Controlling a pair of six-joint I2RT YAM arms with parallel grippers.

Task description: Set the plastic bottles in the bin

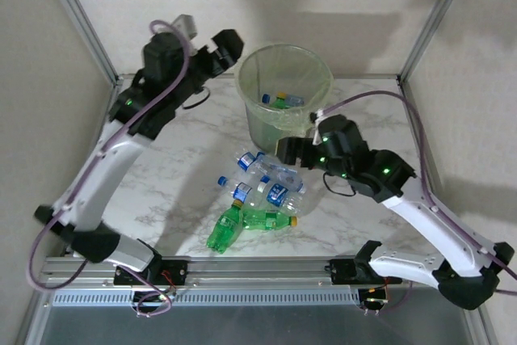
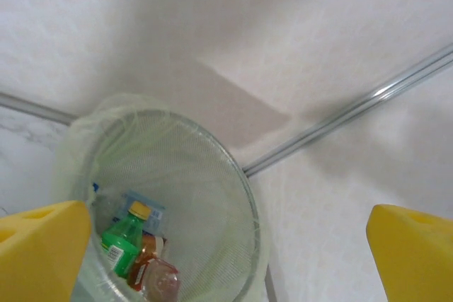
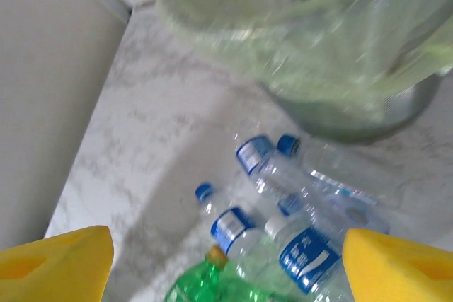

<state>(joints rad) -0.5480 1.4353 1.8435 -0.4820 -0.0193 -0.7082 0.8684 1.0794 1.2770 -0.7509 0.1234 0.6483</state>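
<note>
The bin (image 1: 244, 78) stands at the back middle of the table, its pale green liner over the rim. Inside lie a green bottle (image 2: 124, 242), a brown-labelled bottle (image 2: 150, 272) and a blue-labelled one (image 2: 145, 206). In front of the bin, a pile of clear blue-capped bottles (image 1: 266, 183) and two green bottles (image 1: 226, 228) rests on the table. My left gripper (image 1: 226, 44) hovers open and empty over the bin's left rim (image 2: 241, 175). My right gripper (image 1: 287, 151) hangs open above the pile (image 3: 311, 256), holding nothing.
Metal frame posts (image 1: 85, 18) rise at the back corners, with walls close behind. The marble tabletop (image 1: 178, 167) left of the pile is bare. A rail (image 1: 258, 268) runs along the near edge.
</note>
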